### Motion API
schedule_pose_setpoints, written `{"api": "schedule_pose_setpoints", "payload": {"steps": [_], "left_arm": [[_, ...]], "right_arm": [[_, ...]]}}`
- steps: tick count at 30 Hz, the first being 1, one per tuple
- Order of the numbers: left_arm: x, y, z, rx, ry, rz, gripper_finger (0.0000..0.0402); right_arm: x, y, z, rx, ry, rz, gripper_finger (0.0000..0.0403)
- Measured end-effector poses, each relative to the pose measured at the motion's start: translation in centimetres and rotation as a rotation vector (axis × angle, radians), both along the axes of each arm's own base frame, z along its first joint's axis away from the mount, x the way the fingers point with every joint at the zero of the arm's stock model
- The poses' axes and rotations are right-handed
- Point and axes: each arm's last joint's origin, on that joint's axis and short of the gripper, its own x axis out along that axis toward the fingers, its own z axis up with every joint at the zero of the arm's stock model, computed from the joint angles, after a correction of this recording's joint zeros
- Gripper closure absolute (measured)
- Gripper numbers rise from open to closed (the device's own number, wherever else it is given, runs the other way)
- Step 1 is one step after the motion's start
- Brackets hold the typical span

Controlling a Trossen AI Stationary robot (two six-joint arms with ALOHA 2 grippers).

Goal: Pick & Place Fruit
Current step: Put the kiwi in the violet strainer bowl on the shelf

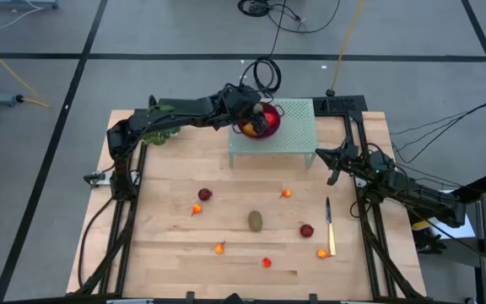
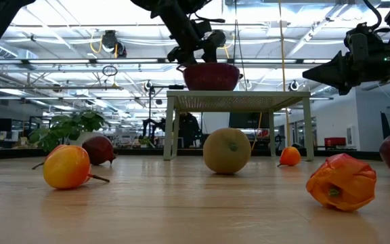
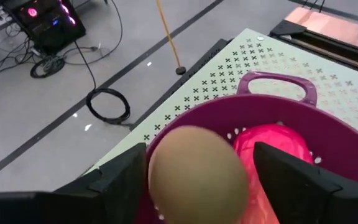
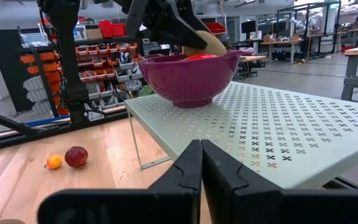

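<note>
Your left hand [image 3: 197,186] hangs over the purple colander [image 1: 264,125] on the pale perforated stand [image 1: 294,127] at the far side, fingers spread either side of a brown kiwi [image 3: 194,174] that looks about to drop beside the orange-red fruit [image 3: 272,149] already inside. Your right hand [image 4: 201,165], fingers pressed together, waits right of the stand. A second kiwi [image 1: 255,221] and small red and orange pieces lie on the near bench [image 1: 167,253].

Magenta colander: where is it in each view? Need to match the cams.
High: magenta colander on the perforated stand, left part, under the left gripper.
Low: top centre, on the stand.
Left wrist: fills the lower right.
Right wrist: upper centre.
Shared landmark: the stand.
</note>
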Motion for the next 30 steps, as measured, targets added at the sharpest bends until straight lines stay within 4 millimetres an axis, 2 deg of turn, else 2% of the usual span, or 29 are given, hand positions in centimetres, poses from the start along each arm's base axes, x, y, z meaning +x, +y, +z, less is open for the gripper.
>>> {"api": "schedule_pose_setpoints", "payload": {"steps": [4,11,18,24,30], "left_arm": [[-0.1,-0.2,0.4,0.015,-0.002,-0.012,0.0099],[-1.4,-1.0,2.7,0.033,-0.044,-0.022,0.0103],[-3.5,-3.2,5.3,-0.006,-0.075,-0.025,0.011],[-6.0,-5.6,6.6,-0.133,-0.061,0.021,0.0154],[-7.7,-7.9,6.3,-0.258,0.018,0.078,0.0213]], "right_arm": [[0.0,0.0,0.0,0.0,0.0,0.0,0.0403],[0.0,0.0,0.0,0.0,0.0,0.0,0.0403],[0.0,0.0,0.0,0.0,0.0,0.0,0.0403],[0.0,0.0,0.0,0.001,0.002,0.004,0.0403],[0.0,0.0,0.0,0.0,0.001,0.004,0.0403]]}}
